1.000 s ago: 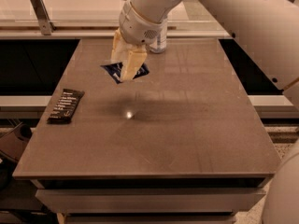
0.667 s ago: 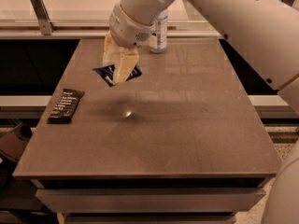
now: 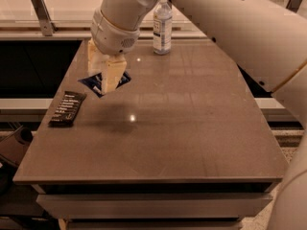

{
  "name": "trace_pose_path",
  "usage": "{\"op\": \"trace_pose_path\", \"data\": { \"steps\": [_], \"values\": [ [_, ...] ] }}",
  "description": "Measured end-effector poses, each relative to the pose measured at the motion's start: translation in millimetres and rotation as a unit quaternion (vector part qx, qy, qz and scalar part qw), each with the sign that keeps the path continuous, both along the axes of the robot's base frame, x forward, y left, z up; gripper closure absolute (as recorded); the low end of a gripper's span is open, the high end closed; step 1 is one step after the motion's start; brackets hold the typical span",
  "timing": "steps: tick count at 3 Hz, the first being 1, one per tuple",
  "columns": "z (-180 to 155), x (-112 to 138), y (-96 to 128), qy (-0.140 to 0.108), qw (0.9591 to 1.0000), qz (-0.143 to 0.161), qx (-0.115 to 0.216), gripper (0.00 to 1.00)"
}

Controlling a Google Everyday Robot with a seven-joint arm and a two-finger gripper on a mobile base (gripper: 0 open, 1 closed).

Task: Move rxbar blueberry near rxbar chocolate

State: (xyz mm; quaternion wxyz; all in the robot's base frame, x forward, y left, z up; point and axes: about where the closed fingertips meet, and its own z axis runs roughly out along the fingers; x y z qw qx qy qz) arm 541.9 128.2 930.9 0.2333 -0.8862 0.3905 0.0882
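My gripper (image 3: 104,83) hangs over the left part of the table and is shut on the rxbar blueberry (image 3: 93,84), a navy-blue wrapper that sticks out on both sides of the cream fingers (image 3: 113,75). The bar is held above the tabletop. The rxbar chocolate (image 3: 68,108), a black wrapper with white lettering, lies flat near the table's left edge, down and to the left of the gripper.
A clear plastic water bottle (image 3: 162,27) stands at the back of the brown table (image 3: 182,123). My white arm crosses the upper right of the view. A rail runs behind the table; a dark gap lies to its left.
My gripper has moved left and toward the front with the blue bar in it, closer to the black bar. The black bar and the bottle have not moved.
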Motion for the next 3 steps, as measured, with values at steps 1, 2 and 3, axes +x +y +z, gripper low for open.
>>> {"op": "trace_pose_path", "data": {
  "steps": [1,2,3],
  "values": [
    [-9.2,-6.3,12.6,-0.005,0.9994,0.031,-0.012,1.0],
    [-26.2,-8.7,23.9,-0.003,0.9981,0.058,-0.021,1.0],
    [-43.0,-17.3,34.9,-0.005,0.9944,0.09,-0.056,1.0]
  ]
}}
